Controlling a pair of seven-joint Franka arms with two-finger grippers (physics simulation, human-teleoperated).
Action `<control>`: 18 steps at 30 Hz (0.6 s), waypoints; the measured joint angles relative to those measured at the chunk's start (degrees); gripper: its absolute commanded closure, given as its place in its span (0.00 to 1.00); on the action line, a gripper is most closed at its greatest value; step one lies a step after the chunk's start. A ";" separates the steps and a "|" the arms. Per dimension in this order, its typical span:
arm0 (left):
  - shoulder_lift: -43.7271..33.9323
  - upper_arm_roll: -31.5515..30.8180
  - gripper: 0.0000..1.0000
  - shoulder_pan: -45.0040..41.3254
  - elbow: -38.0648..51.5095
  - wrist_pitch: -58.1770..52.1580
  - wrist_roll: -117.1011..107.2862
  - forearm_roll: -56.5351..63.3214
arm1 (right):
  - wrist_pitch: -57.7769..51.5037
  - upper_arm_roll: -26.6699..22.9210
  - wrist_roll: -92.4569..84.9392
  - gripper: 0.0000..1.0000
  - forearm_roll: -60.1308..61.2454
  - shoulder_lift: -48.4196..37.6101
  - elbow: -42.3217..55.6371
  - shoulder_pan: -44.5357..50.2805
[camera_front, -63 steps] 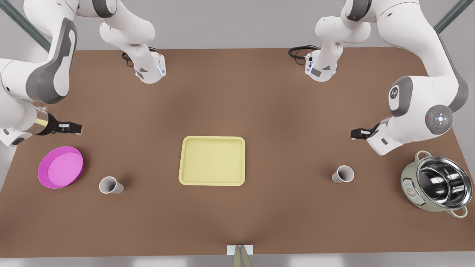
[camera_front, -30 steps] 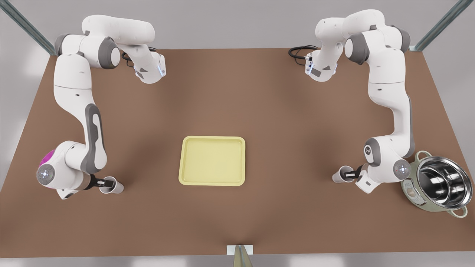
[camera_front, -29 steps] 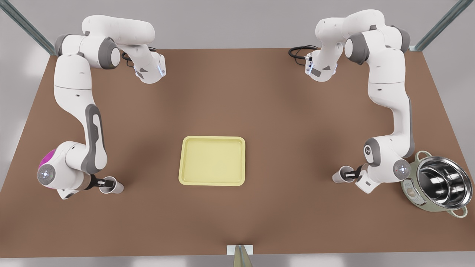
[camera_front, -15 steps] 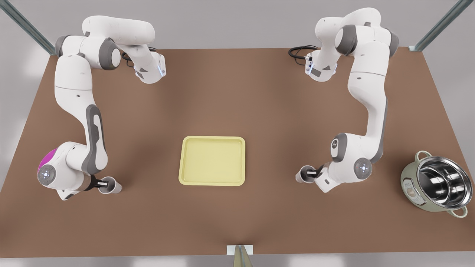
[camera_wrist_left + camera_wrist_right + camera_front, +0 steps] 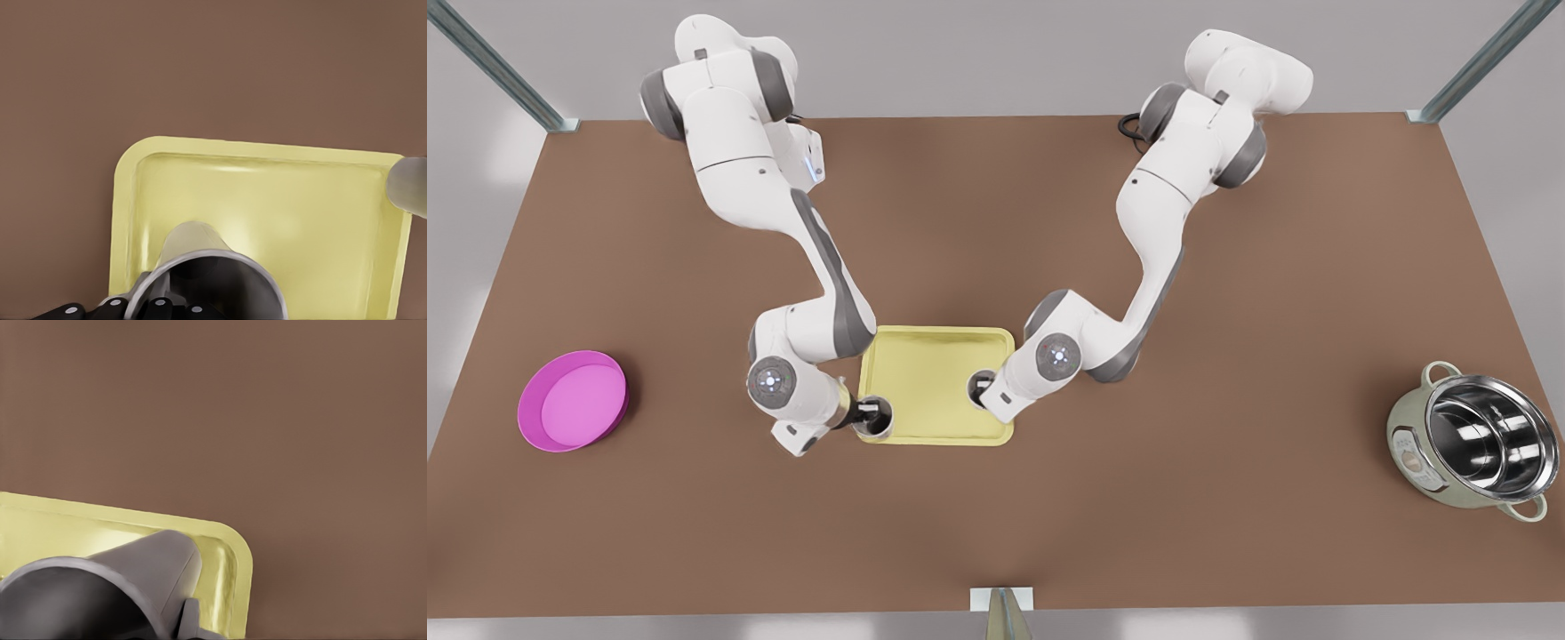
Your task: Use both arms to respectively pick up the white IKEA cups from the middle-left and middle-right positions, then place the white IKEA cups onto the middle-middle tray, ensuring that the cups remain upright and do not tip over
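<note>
Brown table [image 5: 996,231]: tray [image 5: 925,356], dish [image 5: 572,400], pot [image 5: 1467,444]

Brown tabletop [image 5: 996,533] – matte, evenly lit, pale grey wall [image 5: 978,53] behind, metal struts [image 5: 494,62] at corners

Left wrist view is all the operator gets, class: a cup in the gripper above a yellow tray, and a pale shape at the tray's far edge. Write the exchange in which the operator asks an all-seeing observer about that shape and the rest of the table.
Observer: That shape is the right cup, gripped by the right gripper at the tray's edge on the front view's right.
Operator: Is it upright?
Observer: Yes, the front view shows its mouth facing up. The left cup in the left gripper sits the same way, at the tray's near corner on the front view's left.
Operator: Anything else on the table?
Observer: A pink dish far on the front view's left and a steel pot far on its right, both apart from the tray.
</note>
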 measured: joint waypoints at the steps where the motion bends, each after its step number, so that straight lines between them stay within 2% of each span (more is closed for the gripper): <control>1: 0.45 0.02 0.76 -0.23 -0.02 0.22 -1.43 -0.01 | 0.68 0.01 1.54 0.79 0.25 0.69 -0.10 1.22; 3: 0.99 0.03 0.76 -0.65 -0.09 0.58 -4.07 -0.02 | 1.99 0.00 4.39 0.79 0.59 1.38 -0.73 3.68; 4: 1.14 0.03 0.59 -0.71 -0.14 0.73 -5.26 -0.08 | 2.90 -0.01 5.69 0.79 0.68 1.44 -1.96 5.17; 5: 1.21 0.01 0.36 -0.68 -0.17 0.89 -6.34 -0.18 | 3.99 0.00 6.93 0.79 0.76 1.29 -3.29 6.43; 8: 1.27 0.04 0.35 -0.63 -0.33 1.33 -9.04 -0.68 | 6.38 0.04 10.24 0.79 0.91 -0.07 -5.23 8.39; 9: 1.28 0.05 0.19 -0.57 -0.35 1.38 -9.92 -0.65 | 6.95 0.08 11.20 0.79 0.93 -0.96 -6.23 8.59; 10: 1.23 0.04 0.07 -0.44 -0.36 1.41 -10.73 -0.67 | 7.45 0.23 12.09 0.79 0.95 -1.74 -7.29 8.79; 11: 1.06 0.05 0.00 -0.35 -0.36 1.39 -11.47 -0.72 | 7.91 0.33 12.94 0.79 0.97 -2.20 -8.02 8.92; 18: 0.61 0.06 0.00 0.20 -0.36 0.31 -16.07 -0.37 | 9.88 0.44 17.66 0.79 0.97 -1.72 -8.87 8.91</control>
